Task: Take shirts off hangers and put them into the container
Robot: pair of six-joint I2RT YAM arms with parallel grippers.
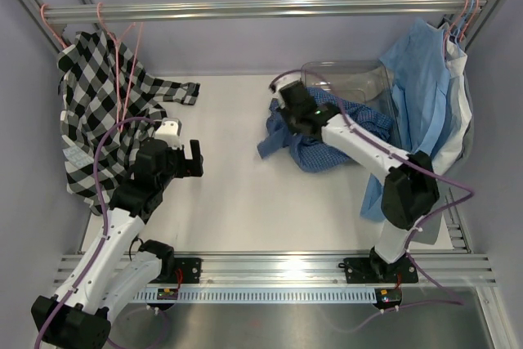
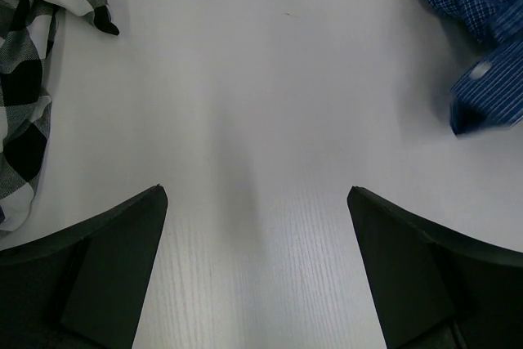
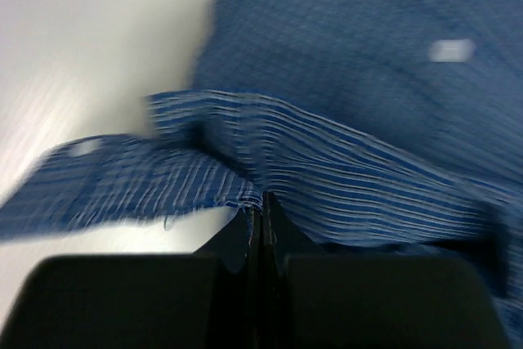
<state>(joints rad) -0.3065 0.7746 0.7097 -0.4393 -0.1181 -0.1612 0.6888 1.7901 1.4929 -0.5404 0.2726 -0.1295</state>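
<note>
Your right gripper (image 3: 261, 202) is closed, its fingertips pinching a striped hem of the dark blue shirt (image 3: 368, 63); that shirt (image 1: 298, 153) lies crumpled, off any hanger, partly in the container (image 1: 351, 79) and hanging over its near-left side. Your left gripper (image 2: 257, 194) hangs well to the left of the container with its jaws spread wide and nothing between them, only bare table below. The black-and-white check shirt (image 1: 90, 112) is further left of the container, draped from a pink hanger (image 1: 122, 63) on the rail (image 1: 261, 10); one sleeve trails onto the table. A light blue garment (image 1: 421, 87) hangs just right of the container, overlapping its right side.
</note>
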